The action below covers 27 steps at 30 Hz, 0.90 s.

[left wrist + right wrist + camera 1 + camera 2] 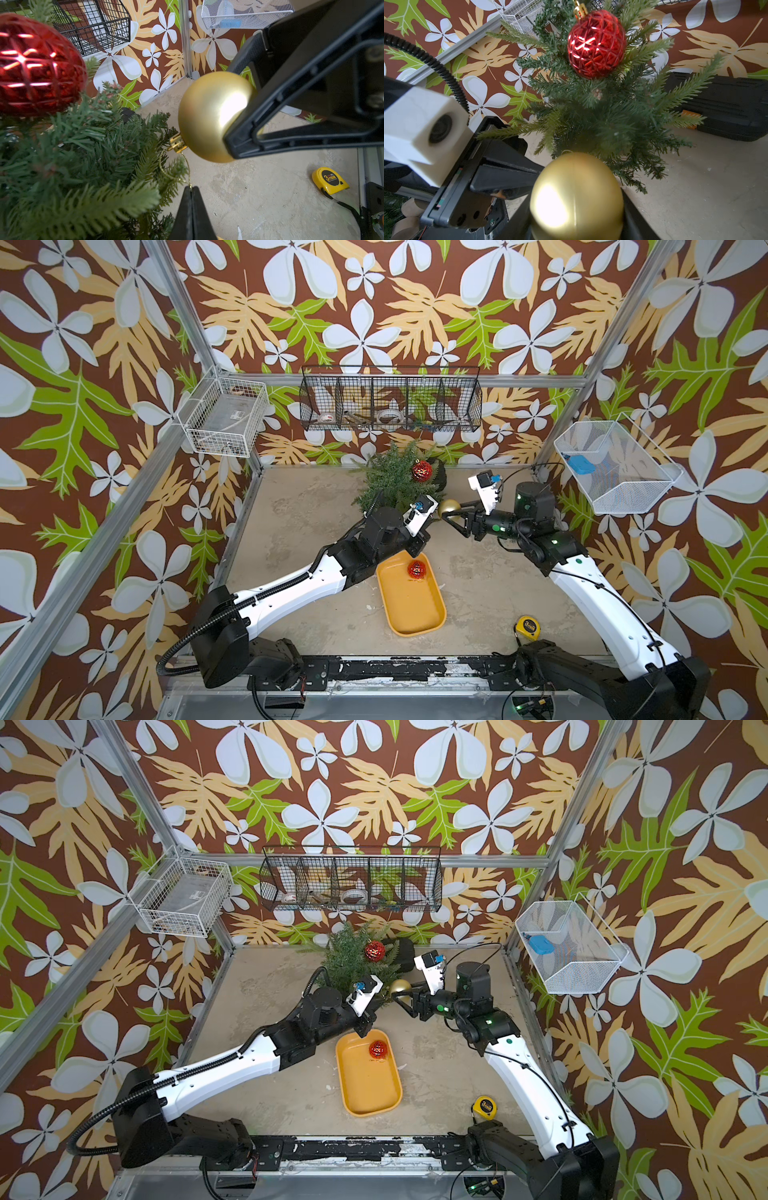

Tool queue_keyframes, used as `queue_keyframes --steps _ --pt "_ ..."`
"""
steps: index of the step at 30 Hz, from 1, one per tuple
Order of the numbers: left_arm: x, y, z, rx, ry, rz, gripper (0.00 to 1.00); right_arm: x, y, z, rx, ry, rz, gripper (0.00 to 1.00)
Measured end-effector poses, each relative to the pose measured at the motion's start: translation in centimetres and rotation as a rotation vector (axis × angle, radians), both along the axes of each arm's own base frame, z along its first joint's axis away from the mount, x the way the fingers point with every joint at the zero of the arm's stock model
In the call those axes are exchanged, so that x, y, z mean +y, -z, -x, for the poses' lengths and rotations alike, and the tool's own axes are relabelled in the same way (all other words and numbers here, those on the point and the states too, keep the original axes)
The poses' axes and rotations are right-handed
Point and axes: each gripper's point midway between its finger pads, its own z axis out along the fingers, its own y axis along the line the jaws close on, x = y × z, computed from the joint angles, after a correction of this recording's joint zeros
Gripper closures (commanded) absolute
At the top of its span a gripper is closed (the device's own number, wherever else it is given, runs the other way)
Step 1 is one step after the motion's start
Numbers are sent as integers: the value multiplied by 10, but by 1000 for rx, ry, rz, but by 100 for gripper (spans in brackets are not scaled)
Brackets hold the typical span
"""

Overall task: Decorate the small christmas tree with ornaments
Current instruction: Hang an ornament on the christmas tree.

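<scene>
We've got the small christmas tree (pixel 390 481) right at the tabletop (pixel 299 539) back edge, a black case (pixel 726 106) squeezed in behind it, and open room mostly beside it and in front around the one yellow tray (pixel 415 610). Three ornaments: one red ornament (pixel 422 471) hanging on the tree, one red ornament (pixel 416 569) in that tray, and one gold ornament (pixel 449 507) just off the tree's front branches. The right gripper (pixel 452 514) is clamped on the gold one, and the left gripper (pixel 192 191) is pressed together, pinching its loop (pixel 174 172).
</scene>
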Motion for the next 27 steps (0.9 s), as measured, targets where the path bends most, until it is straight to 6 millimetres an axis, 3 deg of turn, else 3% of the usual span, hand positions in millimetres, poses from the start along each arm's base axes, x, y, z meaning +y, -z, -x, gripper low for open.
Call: queue_keyframes --steps 11,27 --pt "2 -4 -5 -1 -17 9 100 -1 0 -8 0 20 9 47" --pt "6 3 -6 34 -40 -6 100 -5 20 -4 42 36 38 46"
